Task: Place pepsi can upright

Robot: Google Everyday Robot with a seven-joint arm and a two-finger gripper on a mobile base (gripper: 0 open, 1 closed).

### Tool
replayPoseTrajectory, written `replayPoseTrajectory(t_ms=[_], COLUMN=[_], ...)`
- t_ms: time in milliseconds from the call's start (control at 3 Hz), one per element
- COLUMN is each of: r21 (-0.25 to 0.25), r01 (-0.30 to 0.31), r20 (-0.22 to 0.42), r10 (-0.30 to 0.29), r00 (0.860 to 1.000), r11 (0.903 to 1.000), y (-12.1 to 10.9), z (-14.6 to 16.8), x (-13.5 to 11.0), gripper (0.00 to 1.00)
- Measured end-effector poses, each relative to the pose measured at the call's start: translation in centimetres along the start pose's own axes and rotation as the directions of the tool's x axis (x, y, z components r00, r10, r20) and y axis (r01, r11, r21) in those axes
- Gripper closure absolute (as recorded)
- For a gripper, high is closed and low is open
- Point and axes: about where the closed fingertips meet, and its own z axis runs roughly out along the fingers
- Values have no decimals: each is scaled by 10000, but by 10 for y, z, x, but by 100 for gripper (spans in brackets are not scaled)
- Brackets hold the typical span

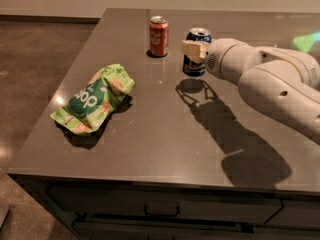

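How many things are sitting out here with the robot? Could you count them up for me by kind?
Soda cans: 2, the red cola can standing on the counter and the pepsi can, upright in the grip of the pincer beside it.
Snack bags: 1, the green bag lying near the counter's left edge.
Total: 3

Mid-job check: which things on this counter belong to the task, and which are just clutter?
In the job:
- pepsi can, upright, held by the gripper
- gripper, shut on the can, far side of the counter

Lying about:
- red can, standing just left of the pepsi can
- green bag, crumpled, near the left edge
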Motion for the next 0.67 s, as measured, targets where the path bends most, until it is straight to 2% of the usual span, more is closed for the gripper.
replayPoseTrajectory(t_ms=[667], r21=[597], r01=[906], r20=[-549], r10=[-873], r00=[9947], r11=[9941], y=[-10], z=[9], x=[-10], gripper=[100])
